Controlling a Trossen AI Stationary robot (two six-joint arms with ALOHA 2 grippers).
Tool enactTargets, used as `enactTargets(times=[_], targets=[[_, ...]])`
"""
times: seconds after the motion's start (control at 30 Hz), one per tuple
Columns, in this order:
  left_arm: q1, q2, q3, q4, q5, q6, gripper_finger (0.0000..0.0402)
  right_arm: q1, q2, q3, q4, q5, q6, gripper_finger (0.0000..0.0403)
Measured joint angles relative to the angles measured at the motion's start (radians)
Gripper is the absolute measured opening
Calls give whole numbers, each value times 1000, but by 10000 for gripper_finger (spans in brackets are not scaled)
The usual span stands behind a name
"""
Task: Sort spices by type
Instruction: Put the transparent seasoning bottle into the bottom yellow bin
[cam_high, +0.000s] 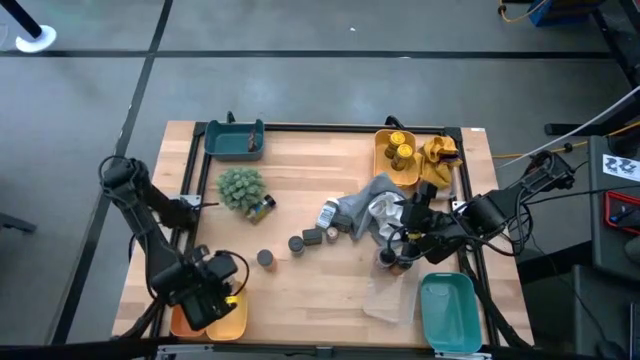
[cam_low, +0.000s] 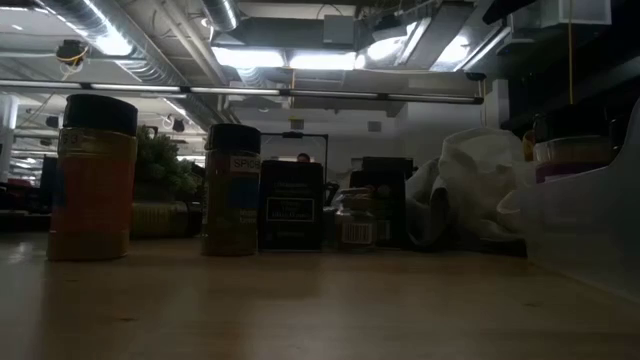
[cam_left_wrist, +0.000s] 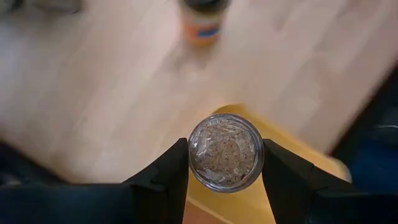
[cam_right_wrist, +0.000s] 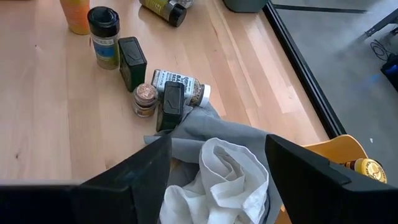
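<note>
1. The left gripper (cam_left_wrist: 225, 163) hangs at the near left corner of the table (cam_high: 300, 290), its fingers (cam_left_wrist: 163, 177) closed on a small clear jar (cam_left_wrist: 225, 152) of pale brown spice seen end-on; it sits above the yellow tray (cam_high: 228, 322), so this is judged to be the drop into that tray's group.
2. The right gripper (cam_right_wrist: 217, 168) hovers at the right side of the table with its fingers (cam_right_wrist: 140, 171) spread apart and nothing between them; below it lies the white cloth (cam_right_wrist: 221, 177) on the grey cloth (cam_right_wrist: 211, 134), probably because jars lie by and under them.
3. The unsorted spices stand mid-table: two dark-lidded jars (cam_right_wrist: 104, 36), a dark tin (cam_right_wrist: 132, 62), a small copper-topped jar (cam_right_wrist: 145, 99), a second dark tin (cam_right_wrist: 171, 106) and a white-labelled jar (cam_right_wrist: 177, 84) lying on its side at the grey cloth's edge.
4. One jar (cam_high: 262, 208) lies beside the green plant ball (cam_high: 240, 187).
5. The far yellow tray (cam_high: 382, 160) already holds yellow-lidded jars (cam_high: 400, 148), so like goes with like; the two teal trays (cam_high: 235, 140) (cam_high: 447, 312) seem to await other kinds.
</note>
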Motion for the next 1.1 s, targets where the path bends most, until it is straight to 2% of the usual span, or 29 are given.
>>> enactTargets(times=[0.17,0.4,0.7,1.1], targets=[[-30,43,-61,41,-19,-38,155,0,17,0,39,-2,0,257],[-32,87,-109,168,-25,6,155,0,57,0,64,-13,0,257],[-32,152,-119,180,-37,18,156,0,94,0,95,-29,0,257],[-32,170,-119,182,-32,22,212,0,107,0,99,-44,-3,257]])
